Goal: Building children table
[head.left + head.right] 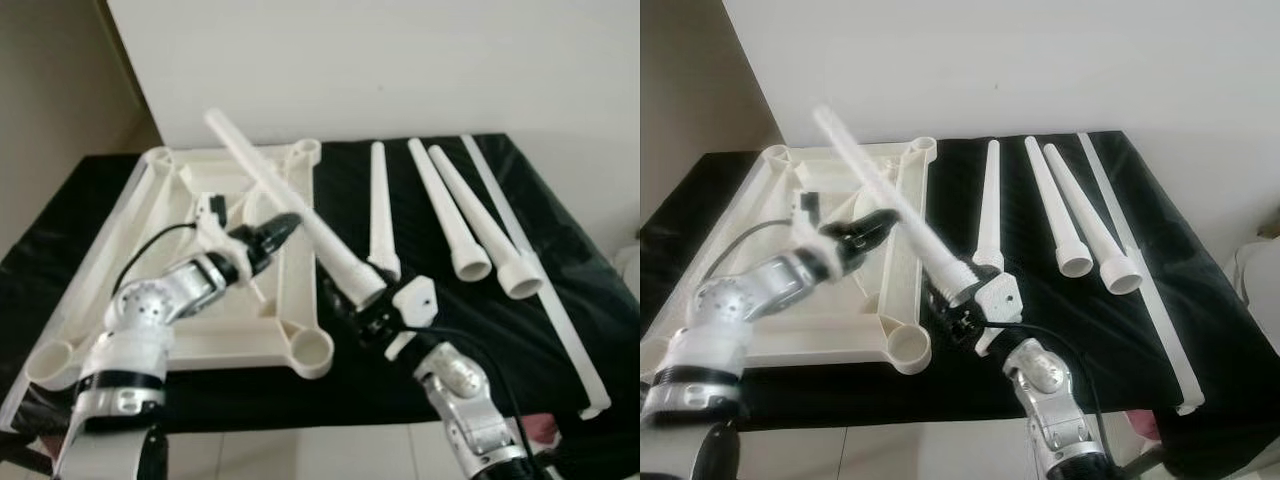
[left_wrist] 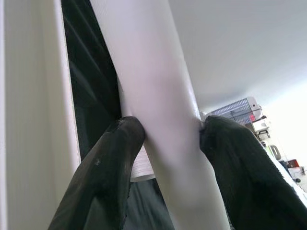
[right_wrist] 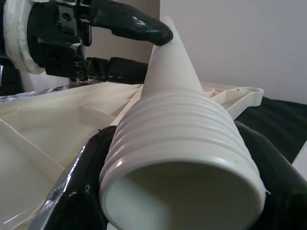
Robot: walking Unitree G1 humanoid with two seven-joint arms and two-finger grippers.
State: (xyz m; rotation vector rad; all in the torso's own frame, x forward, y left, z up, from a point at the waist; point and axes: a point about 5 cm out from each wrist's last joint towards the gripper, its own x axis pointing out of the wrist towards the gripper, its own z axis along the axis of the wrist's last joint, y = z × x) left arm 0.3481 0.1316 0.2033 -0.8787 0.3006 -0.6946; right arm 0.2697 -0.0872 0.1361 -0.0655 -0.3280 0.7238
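A white table top [image 1: 298, 290] lies upside down on the black cloth, with round sockets at its corners; the near right socket [image 1: 311, 352] is empty. One long tapered white leg [image 1: 262, 170] is held slanting above the top, thin end up and back. My left gripper [image 1: 285, 225] is shut on the leg's middle; in the left wrist view its fingertips [image 2: 125, 134] press both sides of the leg [image 2: 158, 96]. My right gripper [image 1: 352, 300] is shut on the leg's wide threaded end [image 3: 182, 153], just right of the top's right rail.
Three more white legs [image 1: 378, 205] [image 1: 445, 210] [image 1: 485, 225] lie side by side on the black cloth [image 1: 560, 230] to the right. A long thin white strip [image 1: 535, 265] lies beyond them near the right edge. A white wall stands behind the table.
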